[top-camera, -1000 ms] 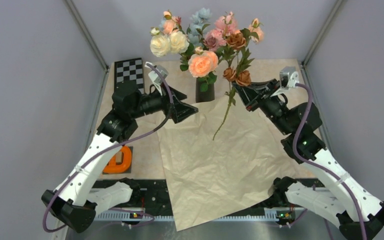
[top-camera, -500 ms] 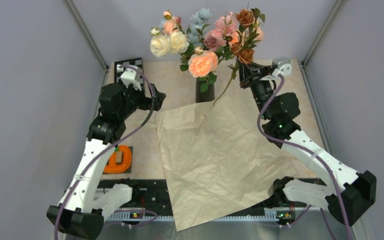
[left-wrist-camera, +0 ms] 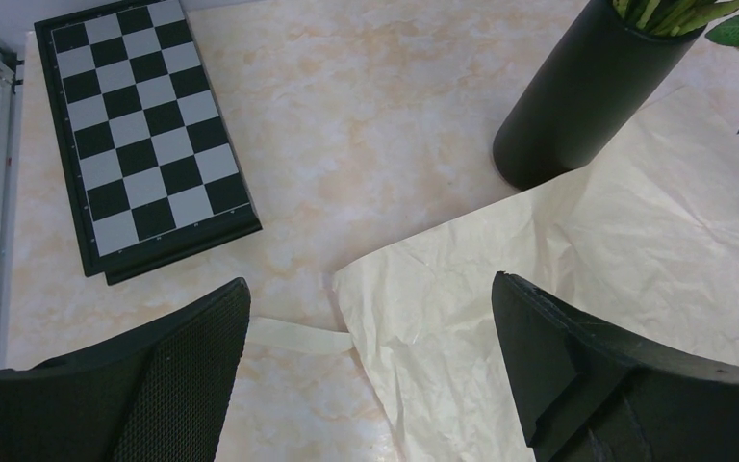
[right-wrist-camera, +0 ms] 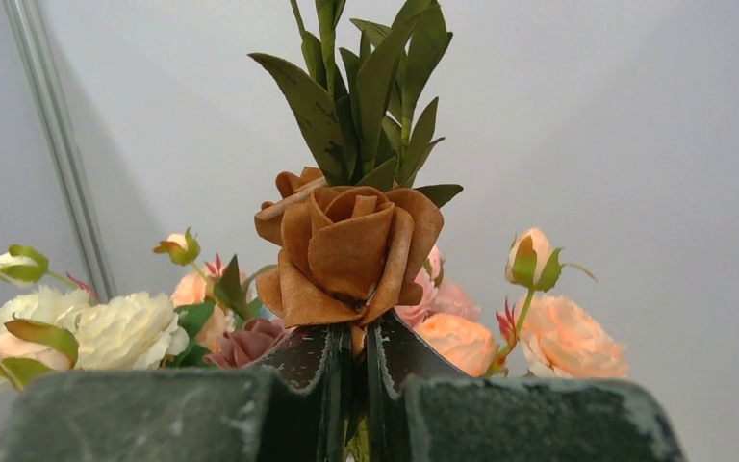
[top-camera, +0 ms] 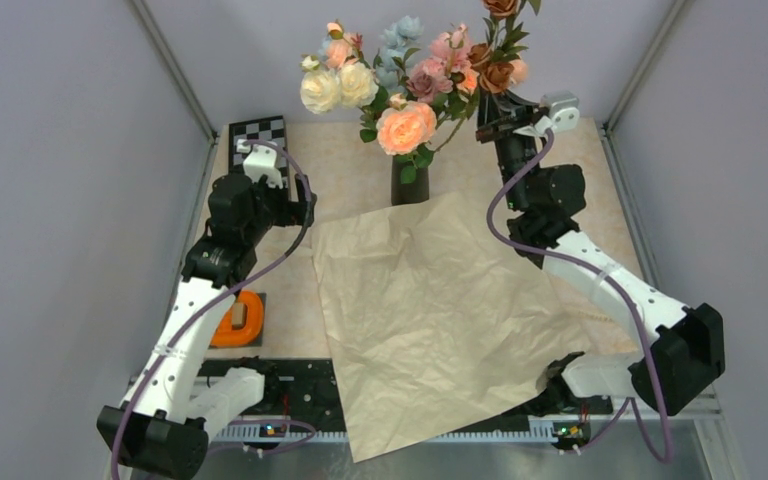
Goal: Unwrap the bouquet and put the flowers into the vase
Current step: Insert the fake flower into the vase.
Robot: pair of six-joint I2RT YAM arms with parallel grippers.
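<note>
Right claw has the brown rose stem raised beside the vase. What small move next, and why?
Probably shift the right claw a little left, toward the vase. It is shut on the brown rose stem, held above the other flowers, and the stem's lower end seems to hang right of the vase neck, not in it.

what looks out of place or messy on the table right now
The crumpled kraft paper lies spread askew, its near corner hanging past the table's front edge, its far edge at the foot of the black vase. Nothing looks spilled or broken.
</note>
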